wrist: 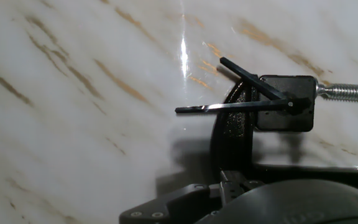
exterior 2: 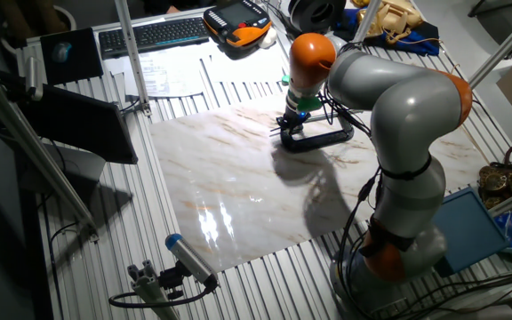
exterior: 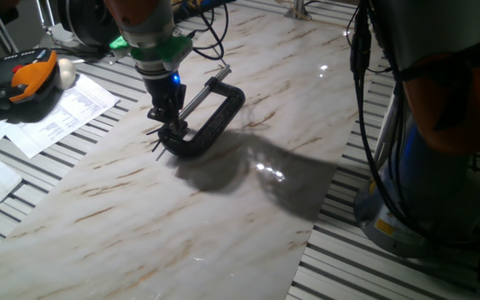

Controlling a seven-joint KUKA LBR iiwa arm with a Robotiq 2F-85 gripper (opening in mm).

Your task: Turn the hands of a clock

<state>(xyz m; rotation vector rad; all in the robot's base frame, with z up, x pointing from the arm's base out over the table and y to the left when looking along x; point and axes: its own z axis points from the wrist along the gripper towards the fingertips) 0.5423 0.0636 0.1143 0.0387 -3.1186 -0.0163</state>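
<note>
The black two-finger gripper (exterior: 167,123), jaws fully shut, hovers over the near-left end of the black C-shaped metal clamp (exterior: 215,121), where the small black clock (wrist: 284,111) holds two thin dark hands (wrist: 238,107) pointing left.

The tabletop (wrist: 73,124) looked like glossy marble — the clamp (wrist: 232,134) matt black metal, its screw (wrist: 347,92) bright threaded steel.
</note>
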